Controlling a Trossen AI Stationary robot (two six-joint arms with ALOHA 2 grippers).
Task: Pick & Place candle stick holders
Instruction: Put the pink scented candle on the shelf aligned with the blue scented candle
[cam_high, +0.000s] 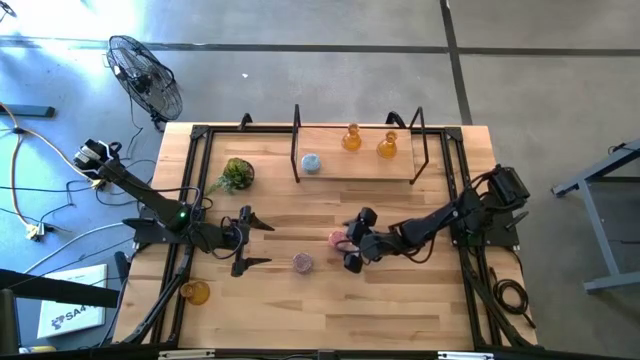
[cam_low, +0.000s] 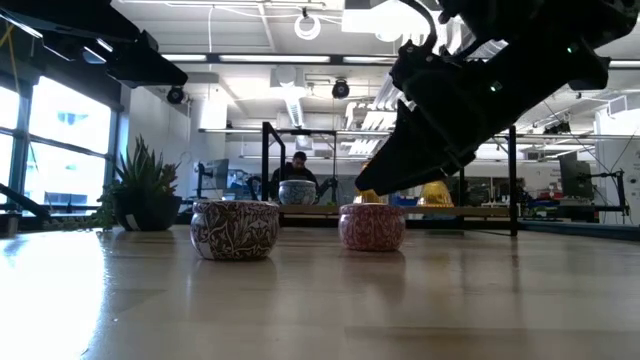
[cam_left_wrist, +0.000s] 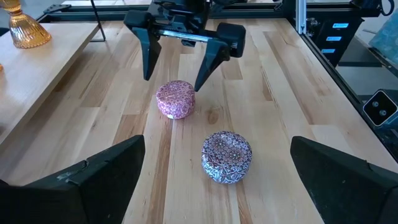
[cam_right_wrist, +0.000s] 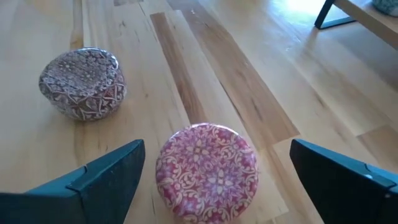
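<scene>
pink holder: we see deep pink with a pale floral scroll pattern over top and sides.
lilac holder: we see greyish lilac covered in dark red-brown leafy tracery.
blue holder: we make out pale blue; any pattern is too small to tell.
amber holders on the shelf: we see two in translucent orange-amber.
third amber holder: we see the same orange, by the table's near left edge.
plant: green leaves.
table: we see light wood planks, some strips darker.
grippers: we see black fingers on both arms.
</scene>
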